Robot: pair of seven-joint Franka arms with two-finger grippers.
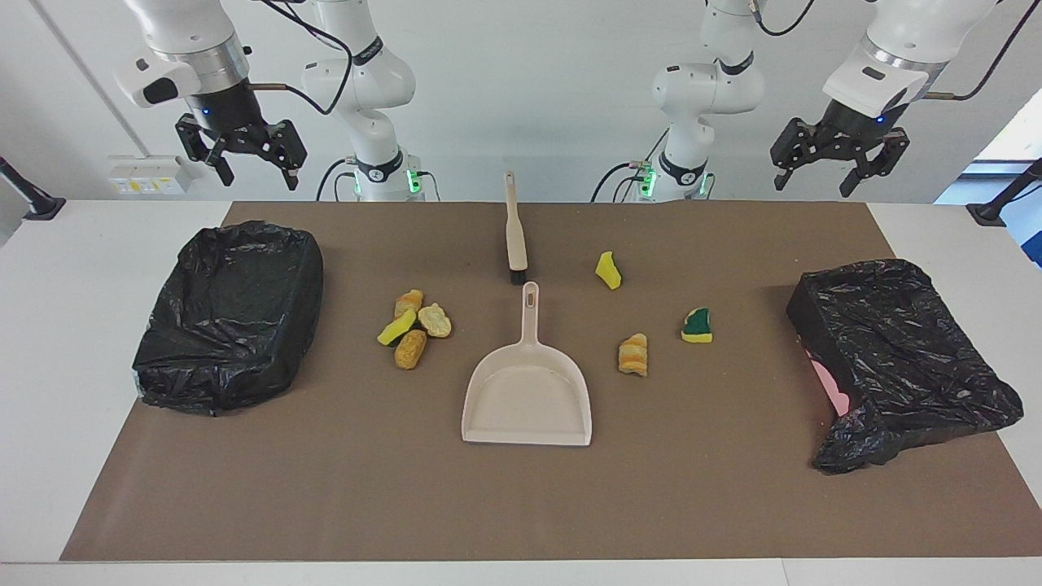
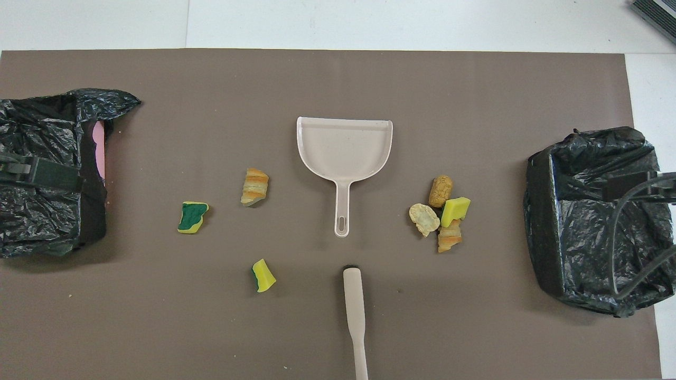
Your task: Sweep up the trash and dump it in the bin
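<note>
Both arms wait raised at the robots' end of the tabletop [image 1: 114,342], the left tool [image 1: 838,159] and right tool [image 1: 242,155] released and grasping nothing. The trash lies on the brown mat [image 1: 521,505]: 4 foam chunks [image 1: 413,325] clustered toward the right arm's end, beside the beige dustpan [image 1: 527,391], and 3 scattered toward the left arm's end: a yellow wedge [image 1: 608,270], a green-topped sponge piece [image 1: 697,325], and an orange-tan chunk [image 1: 633,355]. The beige brush [image 1: 514,232] lies nearer to the robots than the dustpan's handle. A black-lined bin [image 1: 232,317] sits at the right arm's end, another lined bin [image 1: 895,350] at the left arm's end.
</note>
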